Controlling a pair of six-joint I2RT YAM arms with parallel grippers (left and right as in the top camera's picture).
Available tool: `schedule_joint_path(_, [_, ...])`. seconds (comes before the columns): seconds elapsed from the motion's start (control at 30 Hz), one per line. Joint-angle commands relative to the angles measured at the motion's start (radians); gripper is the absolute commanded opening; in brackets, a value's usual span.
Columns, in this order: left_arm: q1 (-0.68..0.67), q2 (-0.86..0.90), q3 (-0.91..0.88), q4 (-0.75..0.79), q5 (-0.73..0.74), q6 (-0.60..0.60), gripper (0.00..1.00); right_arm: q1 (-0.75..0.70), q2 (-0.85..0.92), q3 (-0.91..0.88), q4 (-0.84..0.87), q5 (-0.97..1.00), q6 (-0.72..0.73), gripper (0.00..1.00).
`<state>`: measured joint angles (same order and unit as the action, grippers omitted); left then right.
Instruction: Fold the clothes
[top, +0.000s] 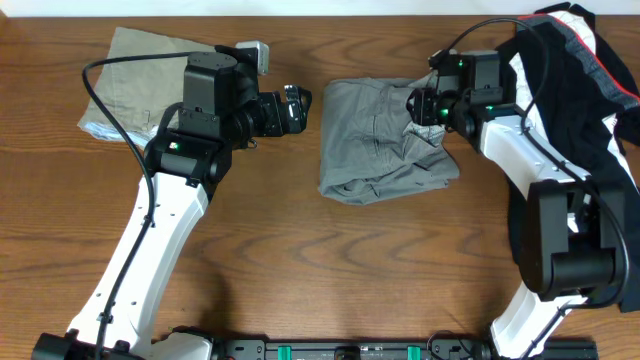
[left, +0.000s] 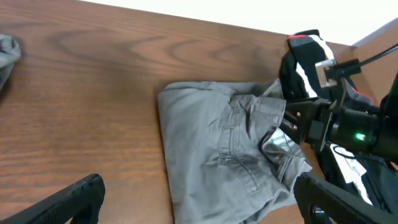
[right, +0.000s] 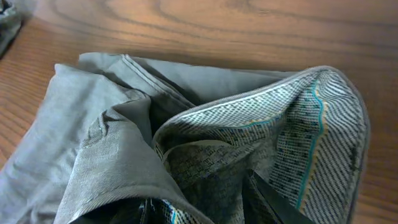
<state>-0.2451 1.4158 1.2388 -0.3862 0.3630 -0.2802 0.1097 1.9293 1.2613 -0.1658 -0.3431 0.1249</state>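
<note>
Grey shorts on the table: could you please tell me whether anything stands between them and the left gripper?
Nothing visible does. Only bare table lies between the open left gripper and the grey shorts. The right gripper is at their opposite edge, by the waistband, out of the left one's path.

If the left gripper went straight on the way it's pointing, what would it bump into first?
Most likely the grey shorts, which lie right ahead of the open left gripper. Its height above them is hard to judge, so it might only skim their top.
</note>
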Motion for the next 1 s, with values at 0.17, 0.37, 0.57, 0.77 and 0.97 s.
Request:
schedule_joint_path(0.17, [0.001,0.007,0.009,0.0,0.002,0.051,0.98,0.0,-0.009,0.0,0.073,-0.002,-0.011,0.01])
schedule_joint_path(0.37, [0.001,0.008,0.009,0.002,0.002,0.051,0.98,-0.04,-0.035,0.0,0.111,0.064,0.032,0.01])
schedule_joint_path(0.57, [0.001,0.008,0.009,0.01,0.002,0.063,0.98,-0.068,0.008,0.0,0.109,0.276,-0.008,0.01])
schedule_joint_path(0.77, [0.001,0.008,0.009,0.008,0.002,0.063,0.98,-0.095,0.034,0.0,0.041,0.24,0.047,0.69])
schedule_joint_path(0.97, [0.001,0.008,0.009,0.002,0.001,0.094,0.98,-0.138,-0.065,0.001,-0.073,0.126,0.062,0.99])
